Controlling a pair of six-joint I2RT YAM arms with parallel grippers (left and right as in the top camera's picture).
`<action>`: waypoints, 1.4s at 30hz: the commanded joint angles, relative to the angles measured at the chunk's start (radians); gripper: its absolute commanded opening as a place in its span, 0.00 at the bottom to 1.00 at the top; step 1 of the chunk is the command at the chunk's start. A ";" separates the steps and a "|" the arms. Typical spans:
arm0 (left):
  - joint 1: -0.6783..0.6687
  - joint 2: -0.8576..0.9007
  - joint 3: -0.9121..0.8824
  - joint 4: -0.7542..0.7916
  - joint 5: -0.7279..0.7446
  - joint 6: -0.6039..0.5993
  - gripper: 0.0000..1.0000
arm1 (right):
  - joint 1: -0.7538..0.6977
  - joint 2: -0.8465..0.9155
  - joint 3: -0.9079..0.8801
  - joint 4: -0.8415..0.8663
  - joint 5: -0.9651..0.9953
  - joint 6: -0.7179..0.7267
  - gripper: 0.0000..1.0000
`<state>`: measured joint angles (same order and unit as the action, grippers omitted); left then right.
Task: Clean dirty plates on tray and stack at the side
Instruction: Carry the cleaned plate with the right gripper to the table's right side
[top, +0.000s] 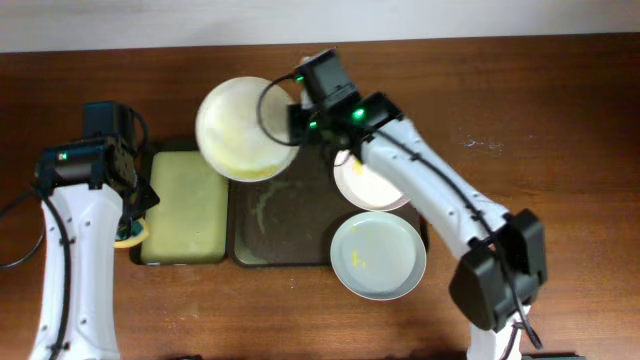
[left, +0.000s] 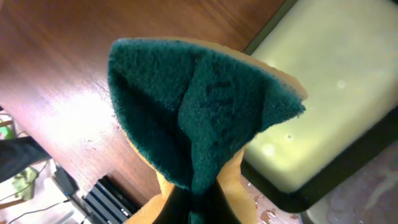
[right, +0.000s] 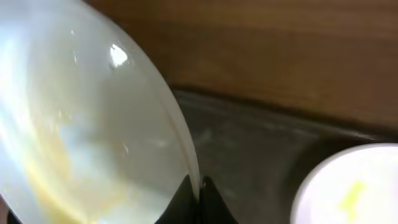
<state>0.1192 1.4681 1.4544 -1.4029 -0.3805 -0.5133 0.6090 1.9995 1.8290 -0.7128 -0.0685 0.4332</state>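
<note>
My right gripper (top: 297, 125) is shut on the rim of a white plate (top: 243, 128) with yellow smears and holds it tilted above the far left corner of the dark brown tray (top: 285, 225); the pinched rim shows in the right wrist view (right: 194, 186). A second plate (top: 365, 183) lies on the tray's right side under my right arm. A third plate (top: 378, 255) with a small yellow smear lies at the tray's near right corner. My left gripper (top: 128, 222) is shut on a green and yellow sponge (left: 199, 106), left of the trays.
A smaller black tray (top: 135, 250) with a pale yellow lining (top: 185, 205) lies just left of the brown tray. The wooden table (top: 560, 120) stretches around. The right arm crosses over the brown tray's right half.
</note>
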 joint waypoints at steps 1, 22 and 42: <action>0.003 -0.140 0.001 -0.014 0.042 0.014 0.00 | 0.151 0.102 0.013 0.123 0.158 -0.010 0.04; 0.003 -0.200 0.001 -0.011 0.036 0.013 0.00 | 0.381 0.133 0.120 0.250 0.689 -0.370 0.04; 0.002 -0.032 0.000 0.124 0.246 0.222 0.00 | -1.138 0.023 -0.308 -0.392 -0.159 -0.291 0.68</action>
<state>0.1192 1.4399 1.4502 -1.2850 -0.2047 -0.3801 -0.5365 2.0411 1.5124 -1.0981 -0.2100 0.1822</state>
